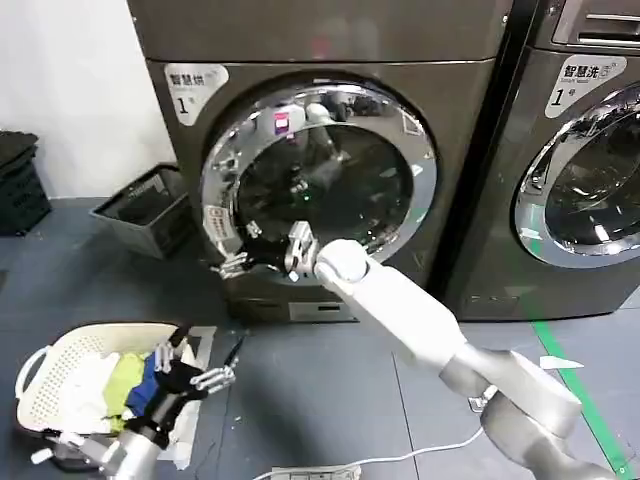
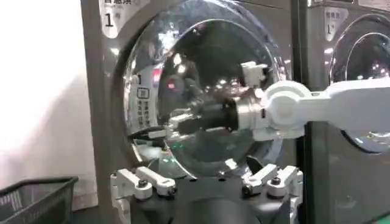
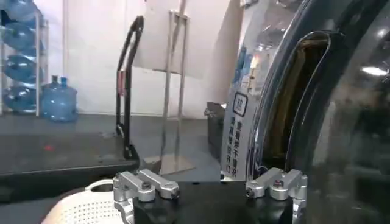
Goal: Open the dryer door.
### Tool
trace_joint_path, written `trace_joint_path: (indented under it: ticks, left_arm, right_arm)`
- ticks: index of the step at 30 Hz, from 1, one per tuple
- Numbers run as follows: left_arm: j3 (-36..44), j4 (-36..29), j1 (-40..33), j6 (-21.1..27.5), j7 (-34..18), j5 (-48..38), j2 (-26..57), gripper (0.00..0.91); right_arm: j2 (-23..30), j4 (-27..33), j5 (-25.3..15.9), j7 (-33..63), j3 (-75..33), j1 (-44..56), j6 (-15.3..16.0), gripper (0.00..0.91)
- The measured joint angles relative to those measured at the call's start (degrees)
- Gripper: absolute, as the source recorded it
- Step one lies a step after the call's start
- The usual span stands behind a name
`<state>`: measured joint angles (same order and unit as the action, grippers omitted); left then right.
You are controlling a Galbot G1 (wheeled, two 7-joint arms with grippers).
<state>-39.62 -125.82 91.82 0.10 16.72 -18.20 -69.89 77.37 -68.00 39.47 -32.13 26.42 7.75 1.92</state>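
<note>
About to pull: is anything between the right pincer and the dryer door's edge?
Nothing visible. The right pincer sits open at the dryer door's left rim. The left pincer waits low, above the laundry basket.

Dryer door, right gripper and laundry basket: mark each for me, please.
Dryer door [image 1: 330, 180], head view, on the dark glass centre.
Right gripper [image 1: 232, 262], head view, between its fingers at the door's lower left rim.
Laundry basket [image 1: 45, 362], head view, on its white rim.
</note>
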Motion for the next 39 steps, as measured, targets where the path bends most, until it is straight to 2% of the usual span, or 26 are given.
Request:
trace_joint_path:
  ticks: [18,39]
  left_arm:
    - [-7.57,3.85,-4.22,0.53,1.41,-6.06,4.22,0.907]
    - [-8.62,7.47,-7.81,0.41,2.08,-7.54,7.53,0.907]
  right_arm:
    - [-8.0,-10.86,3.71,-4.32,1.01,2.56,1.08,0.907]
    - [-18.11,-22.13,5.22,-9.5,-0.35,8.25,1.97,0.907]
